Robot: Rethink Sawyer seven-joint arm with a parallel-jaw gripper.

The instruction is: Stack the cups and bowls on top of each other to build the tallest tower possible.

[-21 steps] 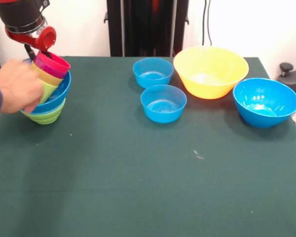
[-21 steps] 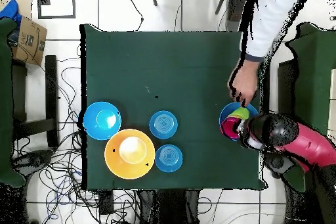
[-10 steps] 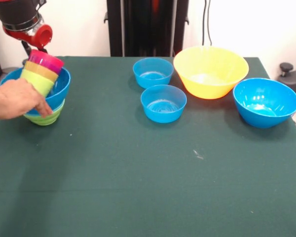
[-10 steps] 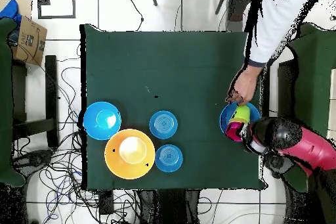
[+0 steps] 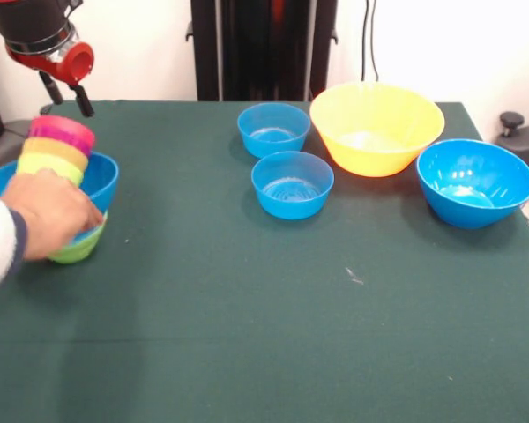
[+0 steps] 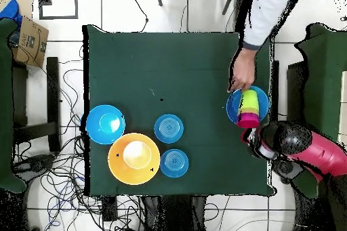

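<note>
Six bowls were counted. On the green table [image 5: 273,300], at the right, stood one very large yellow bowl [image 5: 376,126], one large blue bowl [image 5: 474,181] and two small blue bowls [image 5: 274,128] [image 5: 292,183]. At the left edge, a blue bowl [image 5: 101,181] was nested in a lime green bowl [image 5: 78,249]. A stack of nested cups [image 5: 55,148], magenta uppermost, then orange, yellow and lime green, was seated in that blue bowl. A person's hand [image 5: 51,214] was placed against the pile's near side, partly hiding it. The gripper [image 5: 66,92] was seen above and behind the cups, apart from them and holding nothing; its fingers [image 5: 85,100] appeared parted.
</note>
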